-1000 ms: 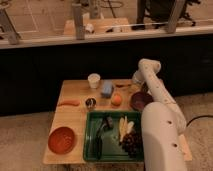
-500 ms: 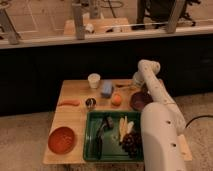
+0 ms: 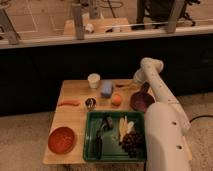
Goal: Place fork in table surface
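Observation:
The fork (image 3: 124, 85) is a thin orange-brown utensil low over the far right part of the light-wood table surface (image 3: 75, 117), between the blue block and the arm. My gripper (image 3: 135, 80) is at the fork's right end, near the table's back edge, just above the purple bowl (image 3: 142, 102). I cannot tell whether the gripper holds the fork or whether the fork rests on the wood. My white arm runs from the lower right up over the bowl's right side.
A green tray (image 3: 89, 135) at the front holds dark-handled tools (image 3: 98, 142), yellow pieces and grapes. A white cup (image 3: 93, 80), blue block (image 3: 106, 89), orange ball (image 3: 116, 100), small metal cup (image 3: 90, 103), orange stick (image 3: 69, 103) and red-orange bowl (image 3: 62, 140) stand around.

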Robot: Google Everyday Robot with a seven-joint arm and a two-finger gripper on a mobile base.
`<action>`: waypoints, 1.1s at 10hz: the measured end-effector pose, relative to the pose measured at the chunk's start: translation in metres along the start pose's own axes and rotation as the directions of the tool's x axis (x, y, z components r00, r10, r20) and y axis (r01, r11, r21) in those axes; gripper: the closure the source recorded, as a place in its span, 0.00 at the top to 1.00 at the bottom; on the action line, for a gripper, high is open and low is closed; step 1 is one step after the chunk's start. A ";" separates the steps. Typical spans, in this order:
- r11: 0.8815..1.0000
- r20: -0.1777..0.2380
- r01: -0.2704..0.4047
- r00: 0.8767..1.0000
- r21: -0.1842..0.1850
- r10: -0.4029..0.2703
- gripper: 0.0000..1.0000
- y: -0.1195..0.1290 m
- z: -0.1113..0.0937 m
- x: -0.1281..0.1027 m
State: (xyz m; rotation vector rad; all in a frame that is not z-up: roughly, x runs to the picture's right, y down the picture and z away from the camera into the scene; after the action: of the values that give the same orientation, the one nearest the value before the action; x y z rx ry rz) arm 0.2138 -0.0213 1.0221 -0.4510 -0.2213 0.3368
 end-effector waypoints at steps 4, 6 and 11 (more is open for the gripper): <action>1.000 0.015 -0.006 1.000 0.025 0.006 0.46 -0.007 -0.004 -0.006; 0.999 0.016 -0.012 1.000 0.031 0.011 0.65 -0.008 0.000 -0.006; 1.000 0.010 0.004 1.000 0.024 -0.005 0.70 -0.005 0.011 -0.015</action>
State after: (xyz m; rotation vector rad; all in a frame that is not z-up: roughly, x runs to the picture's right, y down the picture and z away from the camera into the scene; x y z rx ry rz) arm 0.1987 -0.0267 1.0320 -0.4249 -0.2273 0.3369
